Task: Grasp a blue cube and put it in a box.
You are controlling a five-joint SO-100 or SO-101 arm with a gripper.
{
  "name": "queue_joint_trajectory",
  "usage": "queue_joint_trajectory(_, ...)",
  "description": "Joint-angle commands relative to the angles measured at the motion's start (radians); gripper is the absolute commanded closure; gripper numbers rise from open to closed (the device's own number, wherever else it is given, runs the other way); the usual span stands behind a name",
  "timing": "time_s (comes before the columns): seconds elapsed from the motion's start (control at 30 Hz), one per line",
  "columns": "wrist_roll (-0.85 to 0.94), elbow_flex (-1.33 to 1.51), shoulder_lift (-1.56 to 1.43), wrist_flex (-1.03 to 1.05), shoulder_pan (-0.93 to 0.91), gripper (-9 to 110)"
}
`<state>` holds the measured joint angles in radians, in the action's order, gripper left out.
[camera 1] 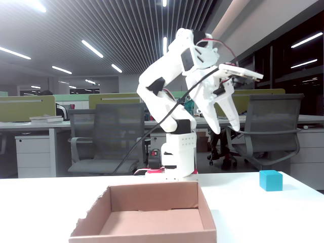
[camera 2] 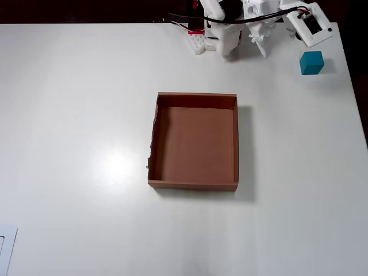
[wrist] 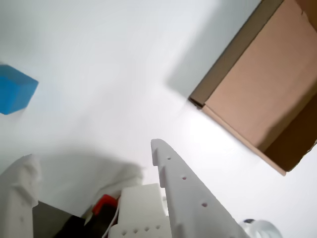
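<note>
The blue cube (camera 2: 311, 62) sits alone on the white table near its far right corner, well apart from the box (camera 2: 195, 100). In the fixed view the cube (camera 1: 270, 180) rests to the right of the arm, and the brown cardboard box (camera 1: 152, 234) stands in front with nothing inside. My gripper (camera 1: 227, 127) hangs high above the table, fingers pointing down, between the arm base and the cube. The wrist view has the gripper (wrist: 94, 151) open and holding nothing, the cube (wrist: 15, 89) at the left edge and a corner of the box (wrist: 267, 84) at the upper right.
The arm base (camera 1: 178, 161) stands at the table's far edge behind the box. The table's right edge (camera 2: 355, 86) runs close to the cube. A white flat object (camera 2: 6, 247) lies at the near left corner. Office chairs and desks fill the background.
</note>
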<state>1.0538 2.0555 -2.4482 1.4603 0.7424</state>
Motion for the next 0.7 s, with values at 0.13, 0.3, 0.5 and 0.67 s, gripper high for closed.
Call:
queue_joint_trajectory(0.13, 0.015, -0.094, 0.094, -0.005, 0.169, 71)
queue_joint_trajectory(0.3, 0.017, -0.146, 0.238, -0.077, 0.259, 70)
queue_joint_trajectory(0.5, 0.060, -0.249, 0.425, -0.123, 0.356, 69)
queue_joint_trajectory(0.67, 0.146, -0.344, 0.565, -0.137, 0.423, 69)
